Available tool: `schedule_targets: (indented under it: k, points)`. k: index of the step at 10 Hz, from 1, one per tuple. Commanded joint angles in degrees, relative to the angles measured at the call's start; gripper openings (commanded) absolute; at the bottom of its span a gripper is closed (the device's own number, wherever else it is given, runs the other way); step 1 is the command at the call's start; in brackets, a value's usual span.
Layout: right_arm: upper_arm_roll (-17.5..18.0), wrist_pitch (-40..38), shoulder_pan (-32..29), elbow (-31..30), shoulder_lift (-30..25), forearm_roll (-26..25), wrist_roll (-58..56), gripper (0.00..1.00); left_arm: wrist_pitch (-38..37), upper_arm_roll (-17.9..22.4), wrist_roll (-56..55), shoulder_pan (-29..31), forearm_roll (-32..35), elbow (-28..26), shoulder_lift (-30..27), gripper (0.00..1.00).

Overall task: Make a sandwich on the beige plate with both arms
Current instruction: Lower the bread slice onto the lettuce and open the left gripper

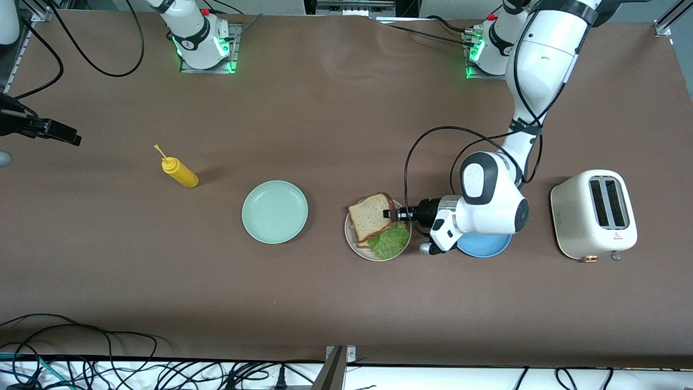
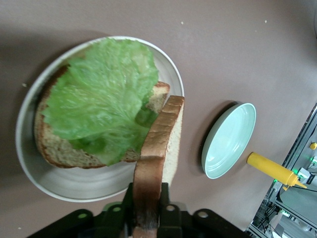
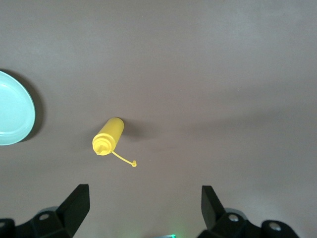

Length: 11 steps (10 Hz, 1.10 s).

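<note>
Left wrist view: left gripper [image 2: 147, 206] fingers clamp a bread slice [image 2: 159, 148] on edge over the beige plate [image 2: 94, 184], above lettuce [image 2: 99, 106] on the lower slice [image 2: 59, 148]. Right gripper [image 3: 143, 206], fingers spread, waits over bare table near the mustard bottle [image 3: 109, 135]

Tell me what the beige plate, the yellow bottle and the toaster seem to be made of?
The beige plate looks like glazed ceramic or melamine: smooth, with a soft sheen along its rim. The yellow bottle looks like soft plastic, matte, with a thin nozzle and a dangling cap. The toaster seems to have a cream painted metal or plastic shell, slightly glossy, with dark slots on top.
</note>
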Motion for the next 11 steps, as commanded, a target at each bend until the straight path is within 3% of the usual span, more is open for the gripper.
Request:
schedule_targets:
  k: [1,3,7,8,9,11]
  points:
    - [-0.7,0.2,0.5,-0.4,-0.4,6.6,3.1,1.0,-0.2,0.1,1.8,0.5,-1.8,1.5,1.4,0.43]
    - [-0.7,-0.3,0.5,-0.3,-0.3,6.9,4.1,1.0,-0.2,0.3,5.4,1.5,-1.6,1.4,1.8,0.55]
    - [-0.7,-0.3,0.6,-0.3,-0.2,6.4,4.0,1.0,-0.2,0.8,9.7,4.2,-1.5,1.0,3.3,0.64]
    - [-0.7,-0.3,0.6,-0.3,-0.2,5.8,3.9,1.0,-0.2,2.3,10.2,4.7,-1.5,0.9,3.3,0.72]
    - [-0.7,-0.3,0.6,-0.3,-0.2,5.8,3.9,1.0,-0.2,2.7,10.3,5.7,-1.4,0.7,2.6,1.0]
    - [-0.7,-0.3,0.6,-0.3,-0.2,5.8,3.9,1.0,-0.3,2.9,10.2,7.0,-1.3,0.4,0.6,1.0]
